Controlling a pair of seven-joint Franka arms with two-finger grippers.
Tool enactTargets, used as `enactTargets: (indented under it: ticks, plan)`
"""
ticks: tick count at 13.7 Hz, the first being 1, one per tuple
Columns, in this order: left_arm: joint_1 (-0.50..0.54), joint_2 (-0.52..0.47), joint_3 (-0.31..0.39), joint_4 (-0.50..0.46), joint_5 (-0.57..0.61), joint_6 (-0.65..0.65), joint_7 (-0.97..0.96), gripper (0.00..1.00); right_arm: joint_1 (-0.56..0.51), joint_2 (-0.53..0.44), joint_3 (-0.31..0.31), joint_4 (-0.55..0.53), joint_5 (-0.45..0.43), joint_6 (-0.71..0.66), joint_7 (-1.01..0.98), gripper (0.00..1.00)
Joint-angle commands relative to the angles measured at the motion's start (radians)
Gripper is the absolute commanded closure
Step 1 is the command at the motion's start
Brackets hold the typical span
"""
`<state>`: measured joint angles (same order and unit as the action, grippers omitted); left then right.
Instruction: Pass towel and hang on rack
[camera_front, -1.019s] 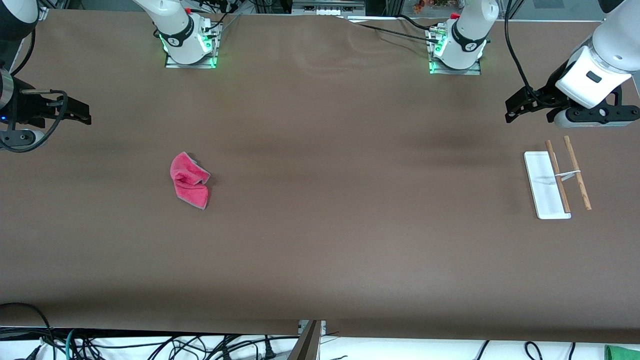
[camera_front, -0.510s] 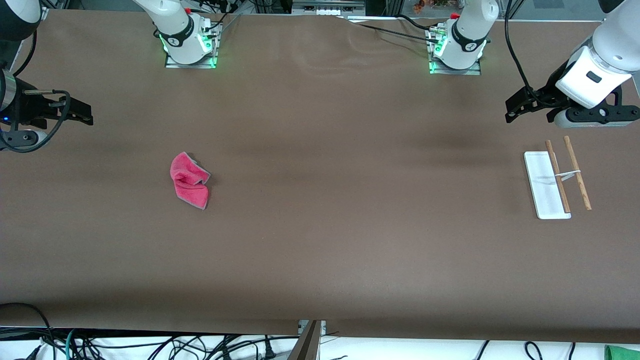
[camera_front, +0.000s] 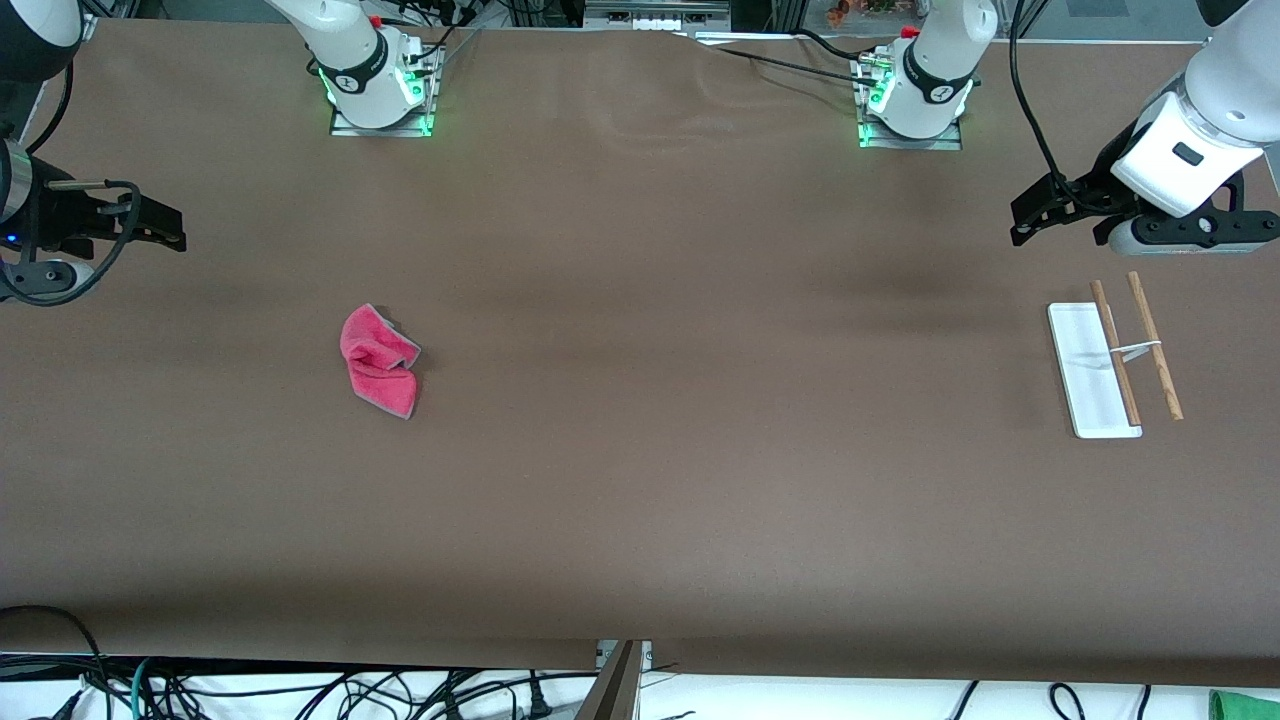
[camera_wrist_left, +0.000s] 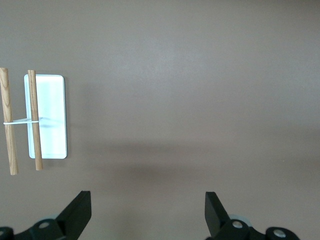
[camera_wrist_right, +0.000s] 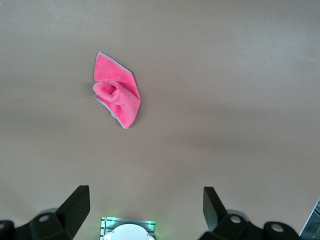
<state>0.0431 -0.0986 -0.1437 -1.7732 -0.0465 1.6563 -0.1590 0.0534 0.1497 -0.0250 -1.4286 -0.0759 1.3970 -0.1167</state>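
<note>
The towel (camera_front: 380, 361), a crumpled pink-red cloth with a grey edge, lies on the brown table toward the right arm's end; it also shows in the right wrist view (camera_wrist_right: 117, 93). My right gripper (camera_front: 179, 230) hangs open over the table at that end, apart from the towel, with nothing between its fingers (camera_wrist_right: 146, 190). The rack (camera_front: 1082, 372), a white base with two wooden rods (camera_front: 1156, 346), stands at the left arm's end and shows in the left wrist view (camera_wrist_left: 50, 116). My left gripper (camera_front: 1018, 226) hangs open and empty over bare table beside the rack (camera_wrist_left: 147, 194).
The two arm bases (camera_front: 380, 95) (camera_front: 912, 100) stand with green lights along the table's edge farthest from the front camera. Cables hang below the table's near edge (camera_front: 620, 650). The brown tabletop (camera_front: 700, 400) stretches wide between towel and rack.
The right gripper has drifted very slightly toward the table's middle. The towel, the rack and the left gripper have not moved.
</note>
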Motion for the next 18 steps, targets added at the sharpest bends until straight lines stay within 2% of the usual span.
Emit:
enactTargets:
  ticks: [1, 3, 7, 14, 18]
  plan:
    - [0.011, -0.016, -0.005, -0.008, -0.016, -0.006, -0.005, 0.00, -0.010, 0.021, 0.013, 0.023, 0.015, -0.003, -0.014, 0.00]
    - [0.011, -0.016, -0.005, -0.006, -0.016, -0.007, -0.005, 0.00, 0.005, 0.028, 0.013, 0.022, 0.018, 0.007, -0.012, 0.00]
    - [0.011, -0.015, -0.005, -0.008, -0.016, -0.007, -0.005, 0.00, 0.043, 0.102, 0.014, 0.022, 0.043, 0.052, -0.012, 0.00]
    - [0.011, -0.015, -0.005, -0.006, -0.016, -0.007, -0.005, 0.00, 0.074, 0.296, 0.014, 0.022, 0.057, 0.236, -0.014, 0.00]
    - [0.011, -0.015, -0.005, -0.006, -0.016, -0.007, -0.005, 0.00, 0.103, 0.370, 0.014, 0.017, 0.054, 0.284, -0.014, 0.00]
